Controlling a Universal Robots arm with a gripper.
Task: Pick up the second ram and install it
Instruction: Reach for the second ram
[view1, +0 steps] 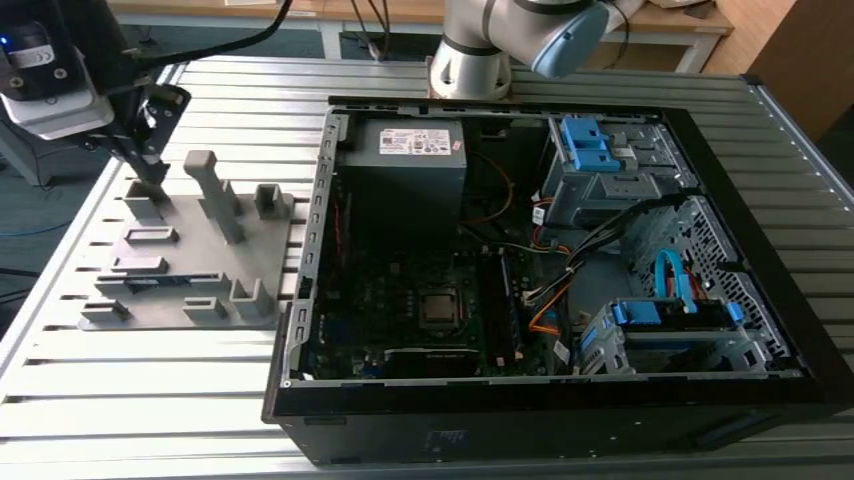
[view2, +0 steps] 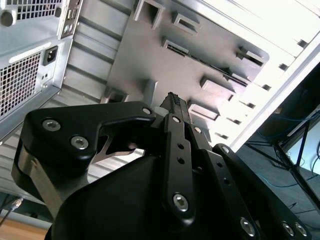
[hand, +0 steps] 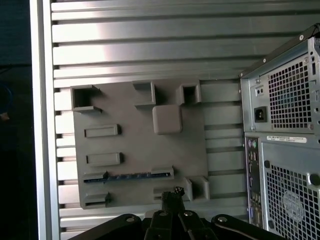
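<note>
Hovering above the grey fixture plate (view1: 200, 262), the gripper (view1: 154, 172) is clear of the surface with its fingers drawn close together, tips meeting, nothing held. The plate lies on the slatted table (view1: 160, 400), just beside the rear wall of the open computer case (view1: 534, 415), on the exterior view's left. The second ram (view1: 150, 283) is parked in the plate, standing on edge in a narrow slot so that it shows as a thin blue-green strip; it is plainer in the first wrist view (hand: 127, 176). It sits one row of pockets in from the plate edge opposite the end with the tall post (view1: 214, 200). In the exterior view the gripper appears over the post end, at the corner away from the case, but in the first wrist view the fingertips show beside the strip's case-side end, though how high the gripper hangs is hard to judge. The ram's long axis runs parallel to that plate edge, from the side away from the case toward the case, stopping short of the case-side edge. In the first wrist view the gripper (hand: 175, 193) has its linkage arms spread along the same line as the strip, so the pinch direction looks lengthwise to the board, not across its thin faces. The ram is untouched and not yet lifted.
</note>
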